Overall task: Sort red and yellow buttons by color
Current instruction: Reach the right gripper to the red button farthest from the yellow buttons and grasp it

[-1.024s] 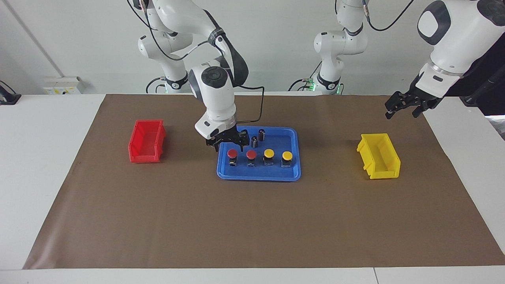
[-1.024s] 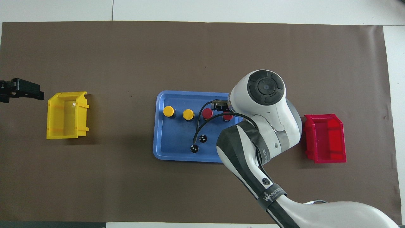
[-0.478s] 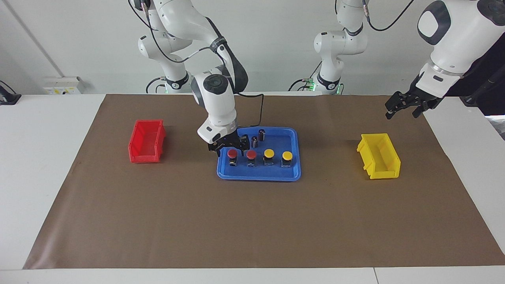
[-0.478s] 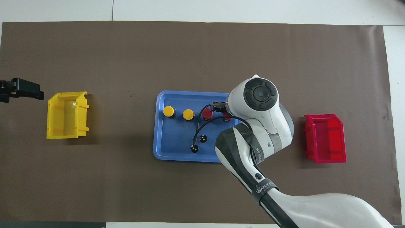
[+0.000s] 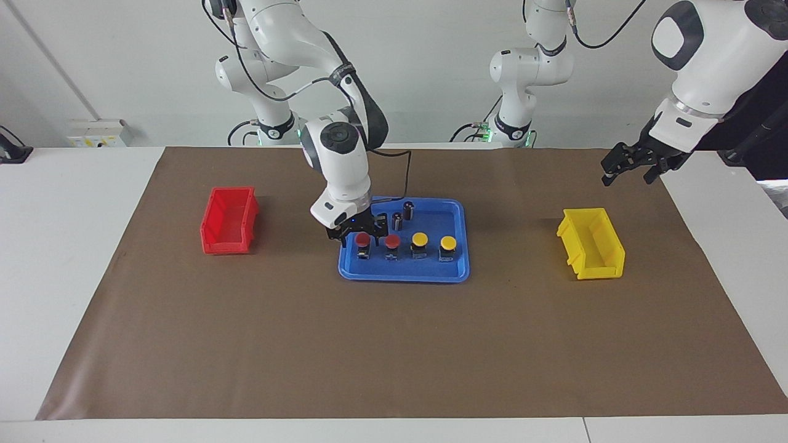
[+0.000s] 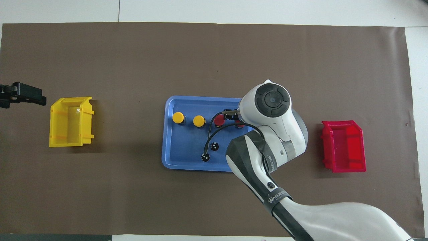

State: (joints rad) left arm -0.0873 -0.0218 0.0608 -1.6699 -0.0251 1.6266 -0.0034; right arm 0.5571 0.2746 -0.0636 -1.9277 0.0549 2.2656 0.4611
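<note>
Facing view, right gripper (image 5: 362, 237): above the blue tray (image 5: 455, 271), still coming down over the end red button (image 5: 362, 240); the jaws do not grip it yet.
Left gripper (image 5: 627, 172): waits in the air near the yellow bin (image 5: 592, 244), jaws spread wide.
Buttons: second red button (image 5: 392, 242) and two yellow buttons (image 5: 420, 239) (image 5: 448, 243) stand in one row in the tray.
Dark cylinders (image 5: 402, 216): in the tray, nearer the robots.
Red bin (image 5: 228, 220): toward the right arm's end.

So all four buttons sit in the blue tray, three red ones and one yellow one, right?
Not quite. The facing view shows two red buttons and two yellow buttons. All four do sit in the blue tray.
</note>
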